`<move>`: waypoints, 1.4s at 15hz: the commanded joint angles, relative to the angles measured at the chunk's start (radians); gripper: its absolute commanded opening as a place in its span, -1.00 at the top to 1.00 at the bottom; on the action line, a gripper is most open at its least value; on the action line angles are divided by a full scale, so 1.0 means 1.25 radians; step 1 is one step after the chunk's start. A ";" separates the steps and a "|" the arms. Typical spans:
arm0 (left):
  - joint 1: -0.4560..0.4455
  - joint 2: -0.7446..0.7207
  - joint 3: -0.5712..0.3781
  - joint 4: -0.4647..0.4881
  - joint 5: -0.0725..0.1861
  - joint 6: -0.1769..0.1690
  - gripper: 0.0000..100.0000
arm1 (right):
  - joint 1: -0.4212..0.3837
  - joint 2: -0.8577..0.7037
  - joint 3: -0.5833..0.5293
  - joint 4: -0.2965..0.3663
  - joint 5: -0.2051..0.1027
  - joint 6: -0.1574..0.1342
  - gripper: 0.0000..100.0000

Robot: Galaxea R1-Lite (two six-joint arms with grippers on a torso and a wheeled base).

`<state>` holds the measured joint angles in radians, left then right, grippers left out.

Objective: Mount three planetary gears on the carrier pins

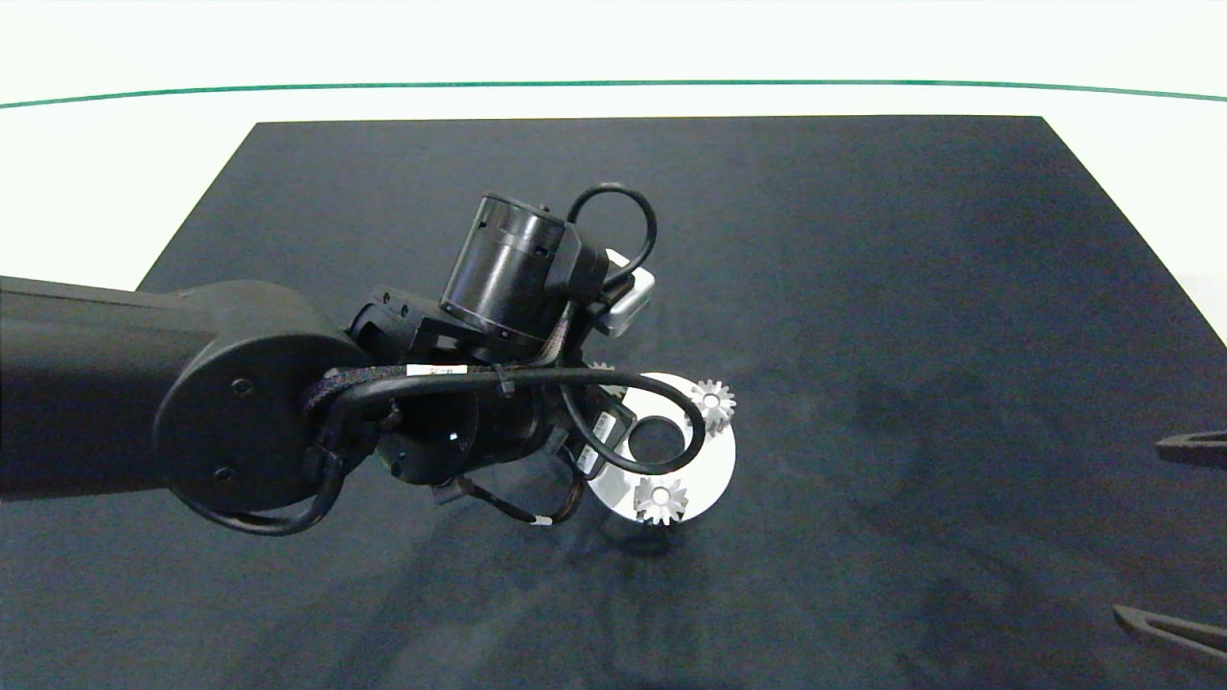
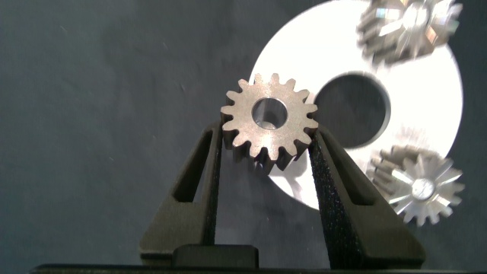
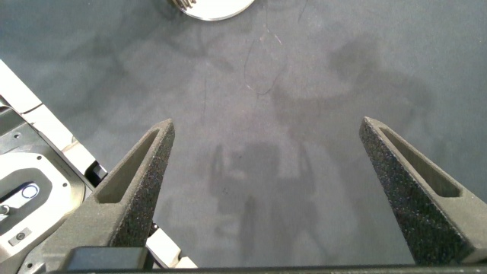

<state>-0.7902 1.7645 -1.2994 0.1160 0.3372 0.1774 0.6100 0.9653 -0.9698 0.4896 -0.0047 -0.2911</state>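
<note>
The white disc (image 1: 714,470) lies near the middle of the dark mat (image 1: 863,240) and serves as the landmark here. Two gears (image 1: 713,402) (image 1: 660,500) already sit on its pins, spaced apart around the centre hole (image 1: 655,446). The left gripper (image 2: 268,164) hangs over the disc's rim, its two fingers closed against opposite sides of the third gear (image 2: 268,120), which is held flat with its bore facing upward, presumably so that the bore can be lowered squarely over the last pin. That pin cannot be seen in any view; in the left wrist view the gear hangs over the disc's edge beside the centre hole, and it is still above the pin, not yet on it. The right gripper (image 3: 266,198) is parked well away from the disc, over bare mat, its fingers spread wide and holding nothing.
</note>
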 commanded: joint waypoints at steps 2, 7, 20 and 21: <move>0.003 0.002 0.007 -0.001 0.003 0.005 1.00 | 0.000 0.000 -0.001 0.002 0.000 -0.002 -1.00; 0.003 0.003 0.012 -0.004 0.001 0.005 1.00 | 0.000 0.000 0.000 0.002 0.000 -0.002 -1.00; -0.001 0.025 0.012 -0.045 0.001 0.008 1.00 | 0.000 0.000 -0.001 0.002 0.000 -0.002 -1.00; -0.001 0.024 0.012 -0.045 0.001 0.009 1.00 | 0.000 0.000 -0.001 0.001 0.000 -0.002 -1.00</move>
<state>-0.7909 1.7904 -1.2849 0.0596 0.3366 0.1870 0.6100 0.9653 -0.9706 0.4883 -0.0043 -0.2911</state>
